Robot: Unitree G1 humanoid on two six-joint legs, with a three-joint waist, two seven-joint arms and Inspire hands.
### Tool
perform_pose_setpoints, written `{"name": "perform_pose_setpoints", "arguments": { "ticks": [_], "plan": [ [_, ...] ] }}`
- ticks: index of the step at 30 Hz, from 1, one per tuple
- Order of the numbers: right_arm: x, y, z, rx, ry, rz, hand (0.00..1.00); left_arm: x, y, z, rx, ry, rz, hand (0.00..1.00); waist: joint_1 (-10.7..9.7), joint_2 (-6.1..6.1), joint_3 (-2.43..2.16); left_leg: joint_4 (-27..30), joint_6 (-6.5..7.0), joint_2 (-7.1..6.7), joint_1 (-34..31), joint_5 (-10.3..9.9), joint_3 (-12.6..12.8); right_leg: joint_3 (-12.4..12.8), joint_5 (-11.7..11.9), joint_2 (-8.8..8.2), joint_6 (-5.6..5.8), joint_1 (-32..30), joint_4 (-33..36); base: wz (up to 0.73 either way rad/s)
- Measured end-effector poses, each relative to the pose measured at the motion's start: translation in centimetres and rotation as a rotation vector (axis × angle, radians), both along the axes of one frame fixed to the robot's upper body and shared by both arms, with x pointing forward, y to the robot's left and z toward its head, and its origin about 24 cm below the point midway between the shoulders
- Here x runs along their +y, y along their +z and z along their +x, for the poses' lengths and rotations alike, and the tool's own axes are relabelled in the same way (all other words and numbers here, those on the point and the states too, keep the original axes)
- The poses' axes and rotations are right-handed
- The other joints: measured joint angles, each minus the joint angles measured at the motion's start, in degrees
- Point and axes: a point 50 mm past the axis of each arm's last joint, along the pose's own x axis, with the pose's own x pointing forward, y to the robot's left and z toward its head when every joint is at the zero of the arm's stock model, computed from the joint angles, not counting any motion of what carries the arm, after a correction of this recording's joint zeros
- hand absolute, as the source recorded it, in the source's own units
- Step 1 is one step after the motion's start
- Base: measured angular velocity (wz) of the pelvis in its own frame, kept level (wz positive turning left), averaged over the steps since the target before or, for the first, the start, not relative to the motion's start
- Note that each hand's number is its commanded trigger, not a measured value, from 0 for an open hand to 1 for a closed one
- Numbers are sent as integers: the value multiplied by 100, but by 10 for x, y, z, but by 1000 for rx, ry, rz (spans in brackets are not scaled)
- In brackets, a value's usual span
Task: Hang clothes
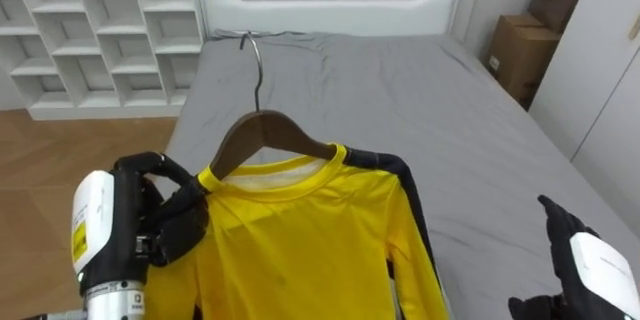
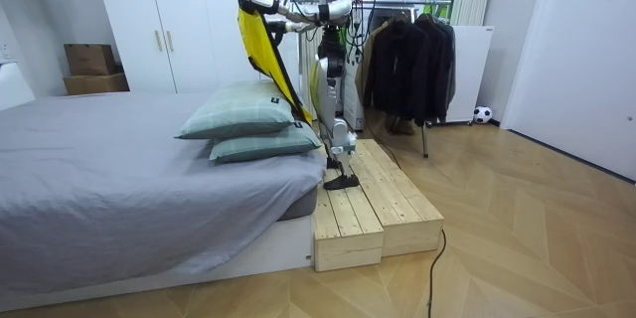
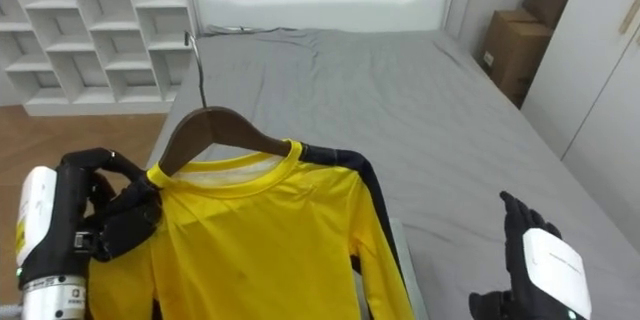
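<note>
Presently the left hand [image 1: 165, 215] is clenched round the shoulder of the yellow shirt [image 1: 300, 250], which hangs on a wooden hanger [image 1: 265, 130] held up over the near end of the grey bed [image 1: 400, 110]; the right hand [image 1: 585, 260] sits low at the right, fingers straight, grasping nothing. Beyond the bed stand white shelves [image 1: 90, 30] at the left and 2 cardboard boxes [image 1: 520, 50] at the right. From the room, the robot stands on a wooden platform [image 2: 368, 199] beside the bed, 2 pillows [image 2: 243, 119] just before it and a rack of dark clothes [image 2: 407, 60] behind it.
</note>
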Motion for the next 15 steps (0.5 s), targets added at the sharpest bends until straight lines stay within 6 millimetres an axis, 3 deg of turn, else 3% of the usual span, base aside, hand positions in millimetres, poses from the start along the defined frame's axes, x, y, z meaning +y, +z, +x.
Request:
{"name": "perform_pose_setpoints", "arguments": {
  "ticks": [11, 15],
  "plan": [
    [18, 31, 15, -136, 91, -19, 0, -1, -3, 1, 48, -25, 4, 100, 91, -8, 8, 2, 0, -3, 10, 0, 46, 48, -2, -4, 2, -11, 7, -2],
    [22, 46, 21, -203, 110, -25, 0, -1, -3, 1, 50, -29, 4, 100, 119, -100, 55, 3, 0, -4, -5, 0, 55, 60, -40, -10, 4, -63, 82, 0]
  ]
}}
